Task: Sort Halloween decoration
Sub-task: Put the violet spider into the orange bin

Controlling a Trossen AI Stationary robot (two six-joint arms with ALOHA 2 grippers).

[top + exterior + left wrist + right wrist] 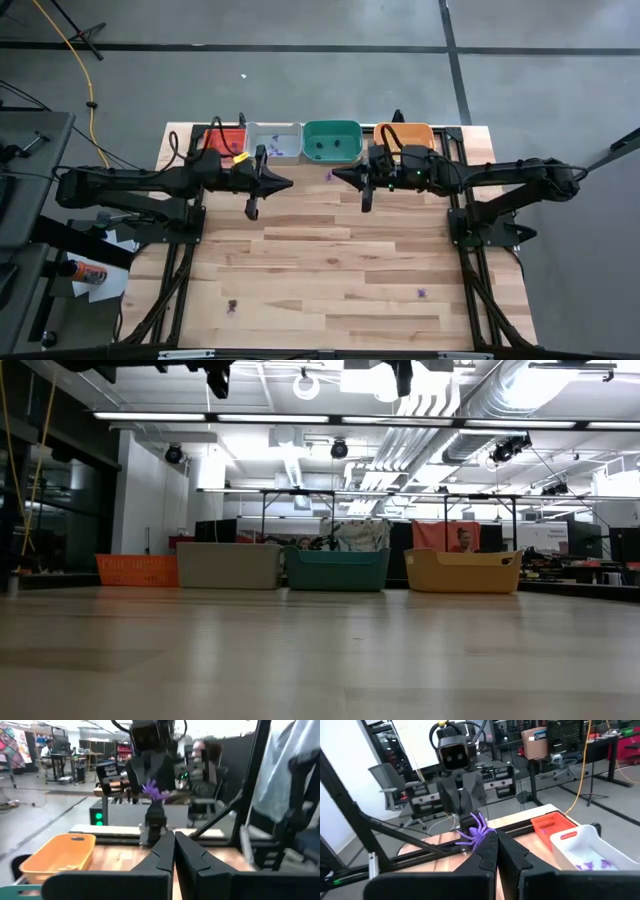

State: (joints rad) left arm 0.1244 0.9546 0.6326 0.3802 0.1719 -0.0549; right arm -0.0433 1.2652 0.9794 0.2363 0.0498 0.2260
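Two dark robot arms meet above the table's far edge, tips facing. The right gripper (492,840) is pinched shut on a purple spider (474,834) — a trinket held high, near the green tray (332,141). The left gripper (174,842) is closed, holding nothing. More purple trinkets lie in the white tray (590,851). Likely best: carry the spider over there, lower, then release.

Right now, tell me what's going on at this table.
Two robot arms face each other near the row of trays. The right gripper is shut on a purple spider, held up in the air. The left gripper is shut and empty. A few purple trinkets lie on the table.
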